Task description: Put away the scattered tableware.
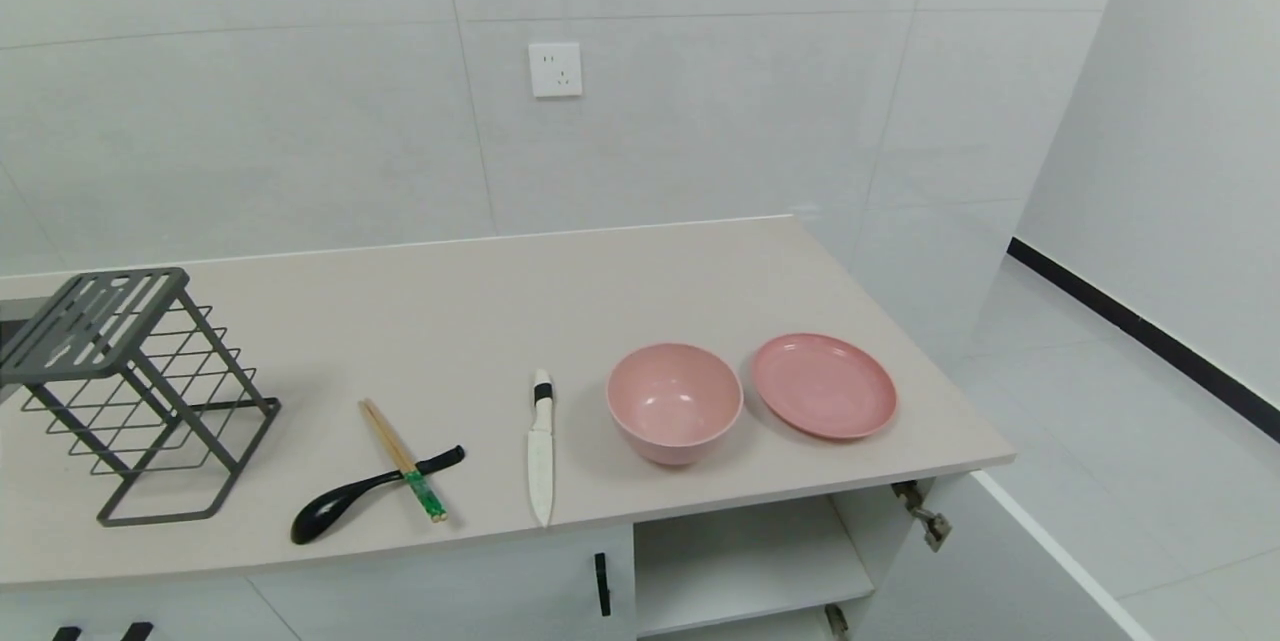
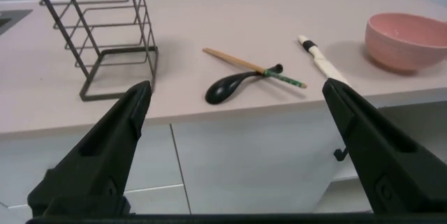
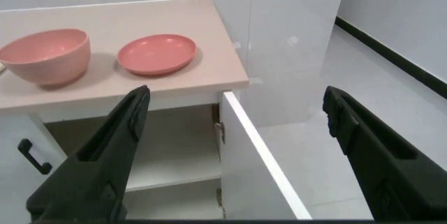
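The left end effector (image 2: 235, 91) is held above table height in front of the table (image 1: 480, 301) edge, fingers spread wide and grasping nothing. The right end effector (image 3: 236, 93) is also released and empty, facing the open cupboard (image 3: 167, 158). On the table, a spoon (image 1: 360, 495) crosses the chopsticks (image 1: 402, 459). Beside them lie a knife (image 1: 540, 446), a bowl (image 1: 674, 401) and a plate (image 1: 824, 384).

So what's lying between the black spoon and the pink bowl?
A white knife, blade toward the counter's front edge, touching neither spoon nor bowl; the head view shows it.
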You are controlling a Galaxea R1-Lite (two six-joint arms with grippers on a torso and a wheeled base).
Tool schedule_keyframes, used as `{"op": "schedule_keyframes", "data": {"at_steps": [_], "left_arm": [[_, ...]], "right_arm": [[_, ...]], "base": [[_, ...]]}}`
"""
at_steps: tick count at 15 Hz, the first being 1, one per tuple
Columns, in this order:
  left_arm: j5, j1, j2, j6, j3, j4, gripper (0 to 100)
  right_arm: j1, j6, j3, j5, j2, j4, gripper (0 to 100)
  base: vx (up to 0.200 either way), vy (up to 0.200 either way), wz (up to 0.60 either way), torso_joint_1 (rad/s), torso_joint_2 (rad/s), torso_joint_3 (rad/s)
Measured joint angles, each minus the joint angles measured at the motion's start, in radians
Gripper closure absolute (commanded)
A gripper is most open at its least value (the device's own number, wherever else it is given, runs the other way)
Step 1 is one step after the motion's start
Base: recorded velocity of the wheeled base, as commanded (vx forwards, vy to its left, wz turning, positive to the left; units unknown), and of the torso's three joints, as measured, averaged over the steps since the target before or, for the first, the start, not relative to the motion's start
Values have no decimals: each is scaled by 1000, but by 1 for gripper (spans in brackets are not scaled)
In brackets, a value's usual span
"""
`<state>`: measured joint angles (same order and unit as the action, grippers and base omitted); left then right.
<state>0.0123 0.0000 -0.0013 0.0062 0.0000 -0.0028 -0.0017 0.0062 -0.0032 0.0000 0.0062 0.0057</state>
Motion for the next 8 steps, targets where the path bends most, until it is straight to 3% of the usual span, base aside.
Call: {"op": "schedule_keyframes", "data": {"at_steps": [1, 2, 4, 5, 8], "left_arm": [[0, 0, 0, 0, 0, 0, 0], [0, 0, 0, 0, 0, 0, 0], [0, 0, 0, 0, 0, 0, 0], [0, 0, 0, 0, 0, -1, 0], [-1, 0, 0, -2, 0, 1, 0]], "right_arm": [[0, 0, 0, 0, 0, 0, 0], [0, 0, 0, 0, 0, 0, 0], [0, 0, 0, 0, 0, -1, 0], [0, 0, 0, 0, 0, 0, 0], [0, 0, 0, 0, 0, 0, 0]], "base": [[0, 0, 0, 286, -564, -281], [200, 0, 0, 242, -461, -232], [200, -200, 0, 171, -376, -176], [0, -200, 0, 46, -80, -46], [0, 0, 0, 25, -6, -12]]}}
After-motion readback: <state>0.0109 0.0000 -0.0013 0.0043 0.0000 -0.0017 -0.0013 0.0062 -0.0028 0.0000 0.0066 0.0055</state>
